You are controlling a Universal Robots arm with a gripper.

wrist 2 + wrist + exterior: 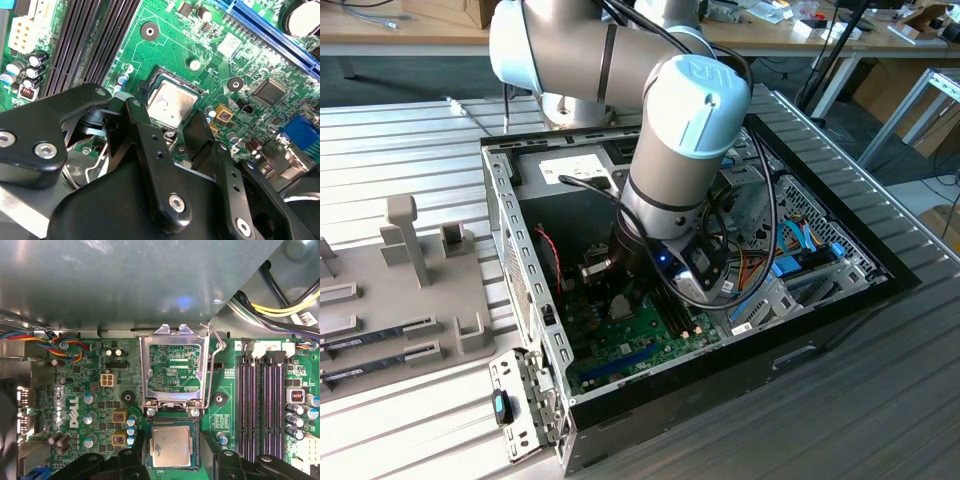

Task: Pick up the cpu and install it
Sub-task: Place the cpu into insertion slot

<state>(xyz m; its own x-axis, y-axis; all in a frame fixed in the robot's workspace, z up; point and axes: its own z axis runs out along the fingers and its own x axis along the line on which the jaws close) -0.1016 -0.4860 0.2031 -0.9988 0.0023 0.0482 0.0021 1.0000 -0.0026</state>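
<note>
The cpu point(171, 446), a silvery square with a thin green rim, lies flat in the black socket on the green motherboard point(100, 405). It is also in the second wrist view, cpu point(172, 102). My gripper point(172, 452) hangs just above it, one black finger point(142, 120) on each side, a little wider than the chip and holding nothing. The metal socket frame point(173, 365) stands flipped up beside the socket, with its lever point(215, 370) raised. In the exterior view the gripper point(625, 290) is deep inside the open computer case point(520, 250).
Dark memory slots point(262, 405) run beside the socket, and blue slots point(270, 30) lie further off. Cable bundles point(280, 305) and a grey metal case wall point(125, 285) are close by. A grey fixture tray point(400, 290) sits on the exterior view's left.
</note>
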